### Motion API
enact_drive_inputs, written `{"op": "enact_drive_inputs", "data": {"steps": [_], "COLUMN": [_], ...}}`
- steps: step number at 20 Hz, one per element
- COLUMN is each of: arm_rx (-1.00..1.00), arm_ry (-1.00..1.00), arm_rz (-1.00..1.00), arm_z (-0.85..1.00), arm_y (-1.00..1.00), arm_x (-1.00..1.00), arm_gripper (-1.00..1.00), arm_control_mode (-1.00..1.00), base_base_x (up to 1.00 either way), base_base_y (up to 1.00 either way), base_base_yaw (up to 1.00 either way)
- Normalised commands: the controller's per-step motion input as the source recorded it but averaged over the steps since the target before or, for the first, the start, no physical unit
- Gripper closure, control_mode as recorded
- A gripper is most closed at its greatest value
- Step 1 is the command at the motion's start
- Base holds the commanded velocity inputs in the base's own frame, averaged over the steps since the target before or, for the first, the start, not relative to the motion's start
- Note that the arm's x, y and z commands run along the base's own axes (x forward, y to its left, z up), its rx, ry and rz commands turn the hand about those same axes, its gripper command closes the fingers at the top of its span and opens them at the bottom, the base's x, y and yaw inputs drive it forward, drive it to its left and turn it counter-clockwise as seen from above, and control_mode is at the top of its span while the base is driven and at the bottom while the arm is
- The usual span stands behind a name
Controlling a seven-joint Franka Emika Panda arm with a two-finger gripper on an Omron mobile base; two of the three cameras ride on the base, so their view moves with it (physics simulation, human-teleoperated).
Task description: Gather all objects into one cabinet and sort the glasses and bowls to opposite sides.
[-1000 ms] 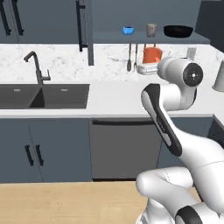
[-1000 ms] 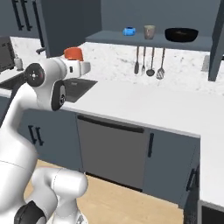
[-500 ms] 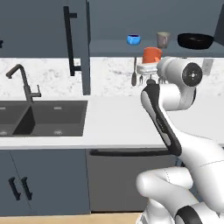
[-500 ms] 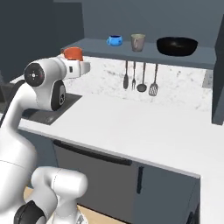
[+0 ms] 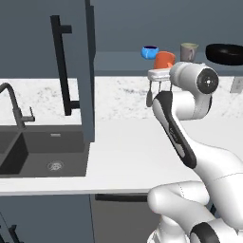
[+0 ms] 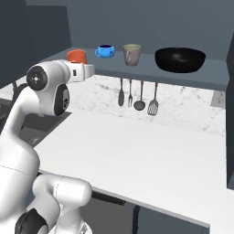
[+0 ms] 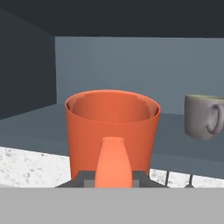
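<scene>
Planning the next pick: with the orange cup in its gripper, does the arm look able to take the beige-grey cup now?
Probably not: the gripper is shut on the orange cup, so the beige-grey cup must wait, though nothing blocks it.

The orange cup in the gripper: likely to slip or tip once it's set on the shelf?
The smooth, glossy orange cup with a handle looks rigid, so probably slippery. The shut gripper holds it by the handle, so it might swing. Its wide mouth and tapering base suggest it could tip on the grey shelf.
</scene>
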Motion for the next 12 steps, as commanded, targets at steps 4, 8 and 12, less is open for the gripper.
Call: {"op": "enact_drive_inputs", "data": {"steps": [4,8,12], "arm_rx": [0.00,0.00,0.00], "arm_ry": [0.00,0.00,0.00], "arm_rz": [0.00,0.00,0.00], "arm_z": [0.00,0.00,0.00], "arm_y": [0.00,0.00,0.00], "arm_x": [0.00,0.00,0.00], "arm_gripper": [1.00,1.00,1.00], "arm_control_mode": [1.00,1.00,1.00], "base_base_x": [0.51,0.11,0.00], "base_base_y": [0.00,0.00,0.00], "base_base_yaw": [0.00,0.00,0.00]}}
